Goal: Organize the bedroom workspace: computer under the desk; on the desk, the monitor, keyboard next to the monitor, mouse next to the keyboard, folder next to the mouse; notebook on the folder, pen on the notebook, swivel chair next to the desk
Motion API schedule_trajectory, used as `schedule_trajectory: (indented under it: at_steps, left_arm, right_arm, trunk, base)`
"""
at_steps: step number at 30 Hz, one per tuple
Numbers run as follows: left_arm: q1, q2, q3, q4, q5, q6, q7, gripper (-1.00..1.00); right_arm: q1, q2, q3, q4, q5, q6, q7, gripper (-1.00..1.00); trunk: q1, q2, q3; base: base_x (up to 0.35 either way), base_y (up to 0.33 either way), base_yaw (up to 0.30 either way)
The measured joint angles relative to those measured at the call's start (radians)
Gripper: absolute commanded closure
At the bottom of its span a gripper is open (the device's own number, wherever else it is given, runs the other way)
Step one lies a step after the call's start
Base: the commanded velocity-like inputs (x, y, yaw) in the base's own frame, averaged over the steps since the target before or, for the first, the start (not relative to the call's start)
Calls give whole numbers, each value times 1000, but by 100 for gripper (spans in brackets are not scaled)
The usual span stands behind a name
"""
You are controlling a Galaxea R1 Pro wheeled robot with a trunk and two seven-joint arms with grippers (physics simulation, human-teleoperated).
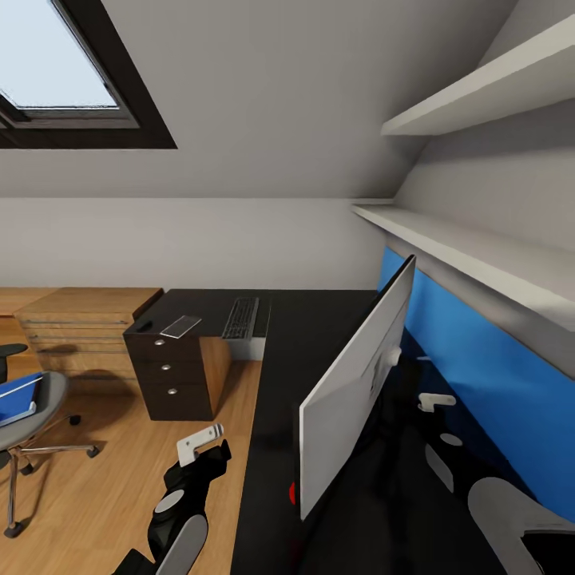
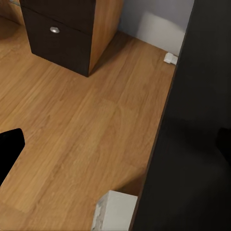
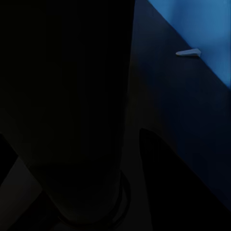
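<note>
The monitor [image 1: 358,382] stands on the black desk [image 1: 319,319] with its white back toward me. At the desk's far end lie the keyboard [image 1: 241,318], the grey notebook [image 1: 180,326] and the small black mouse [image 1: 143,326]. The blue folder [image 1: 19,399] lies on the swivel chair [image 1: 44,399] at the left. My left gripper [image 1: 206,447] hangs over the floor beside the desk edge, open, one dark finger [image 2: 9,149] at the wrist picture's rim. My right gripper [image 1: 435,402] is behind the monitor, too dark to read. A white box [image 2: 114,211], likely the computer, sits under the desk edge. A thin white stick [image 3: 187,52], perhaps the pen, lies by the blue wall.
A black drawer unit [image 1: 172,367] with silver knobs stands under the desk's far end, and a light wood dresser [image 1: 80,327] is beyond it. White shelves [image 1: 479,255] run above the blue wall panel [image 1: 479,359]. Wood floor [image 1: 120,471] lies between chair and desk.
</note>
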Motion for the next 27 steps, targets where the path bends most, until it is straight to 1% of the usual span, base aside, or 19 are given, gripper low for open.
schedule_trajectory:
  at_steps: [27]
  left_arm:
    - [0,0,0,0,0,0,0,-100]
  right_arm:
    - [0,0,-1,-2,-1,-2,5,100]
  trunk:
    - [0,0,0]
  base:
    - [0,0,0]
